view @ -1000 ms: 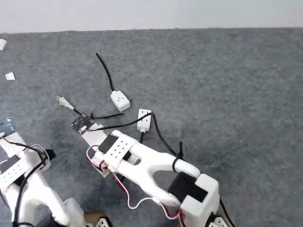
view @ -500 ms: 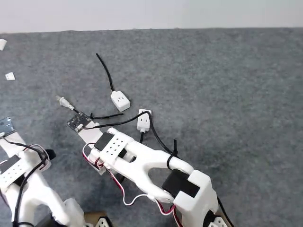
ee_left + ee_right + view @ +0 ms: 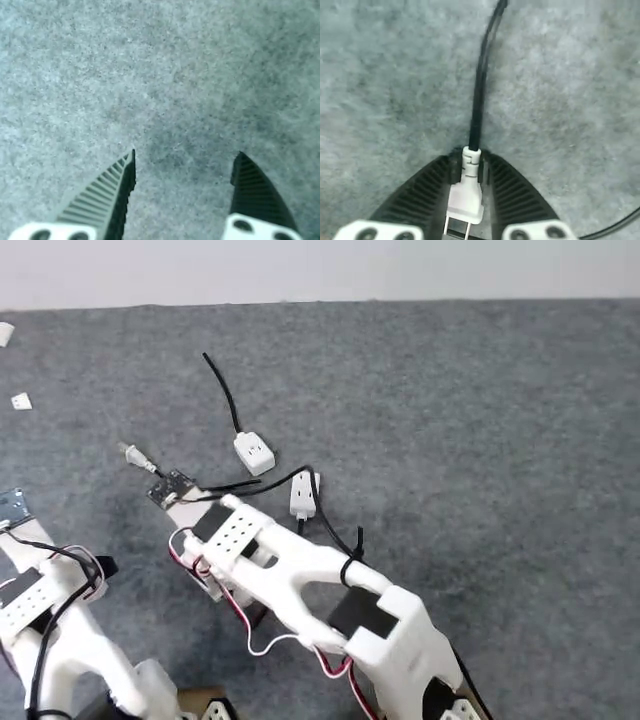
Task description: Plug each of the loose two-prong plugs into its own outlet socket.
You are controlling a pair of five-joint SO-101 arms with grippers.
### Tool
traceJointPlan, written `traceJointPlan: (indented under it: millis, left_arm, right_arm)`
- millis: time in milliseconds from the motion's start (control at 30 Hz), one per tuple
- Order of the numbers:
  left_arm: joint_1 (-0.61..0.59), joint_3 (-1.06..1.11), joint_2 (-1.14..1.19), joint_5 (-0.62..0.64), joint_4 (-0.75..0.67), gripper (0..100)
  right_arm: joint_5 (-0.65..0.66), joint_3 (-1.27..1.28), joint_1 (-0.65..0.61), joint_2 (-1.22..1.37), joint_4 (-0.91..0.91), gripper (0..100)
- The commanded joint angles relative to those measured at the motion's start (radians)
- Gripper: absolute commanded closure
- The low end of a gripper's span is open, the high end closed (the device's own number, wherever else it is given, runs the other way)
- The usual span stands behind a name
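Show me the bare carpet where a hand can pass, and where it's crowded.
Widest free patch: carpet right of the upper socket and lower socket, up to the wall. A narrower strip runs between the upper socket's cord and the wall. Crowded: left-centre, where sockets, cords, the loose plug and the right arm bunch.

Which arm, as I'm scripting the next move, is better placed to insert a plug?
Right, probably: the right gripper is shut on a white plug, with an outlet socket close by; the left gripper is open over bare carpet.
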Motion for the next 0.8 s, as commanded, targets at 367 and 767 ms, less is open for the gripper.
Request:
traceJointPlan:
  millis: [367, 767]
  left_arm:
    - [0.005, -0.01, -0.025, -0.008, -0.025, 71]
    - [0.075, -0.012, -0.02, -0.011, 0.015, 71]
  right_arm:
    - [0.074, -0.04, 0.028, -0.26, 0.177, 99.0]
    - [0.084, -0.029, 0.239, -0.611, 0.266, 99.0]
